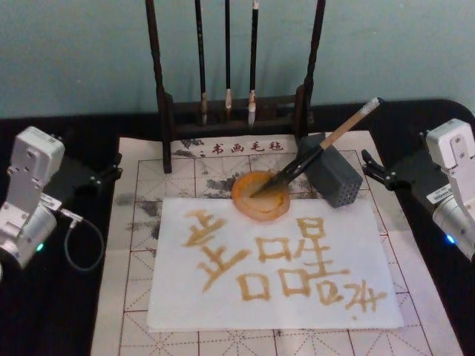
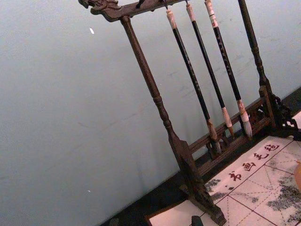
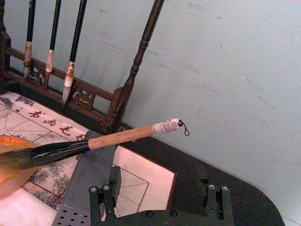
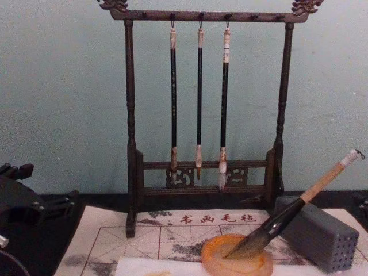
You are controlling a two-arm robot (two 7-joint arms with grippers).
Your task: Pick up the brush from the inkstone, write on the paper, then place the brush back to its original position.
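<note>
The brush (image 1: 319, 148) lies with its dark bristles in the orange inkstone (image 1: 245, 204) and its tan handle leaning on a grey block (image 1: 338, 182). In the chest view the brush (image 4: 299, 204) slants up to the right out of the inkstone (image 4: 230, 265). The white paper (image 1: 223, 297) lies in front of the dish and carries several amber brush characters. My left gripper (image 1: 113, 167) is open at the mat's left edge, holding nothing. My right gripper (image 1: 369, 167) is open just right of the grey block, and in its wrist view the right gripper (image 3: 160, 200) sits in front of the brush (image 3: 117, 138).
A dark wooden rack (image 1: 237, 111) with three slim hanging brushes stands at the back centre. A cream mat (image 1: 141, 222) with red grid lines lies under the paper. A loose cable (image 1: 74, 245) loops by my left arm. A pale wall is close behind the rack.
</note>
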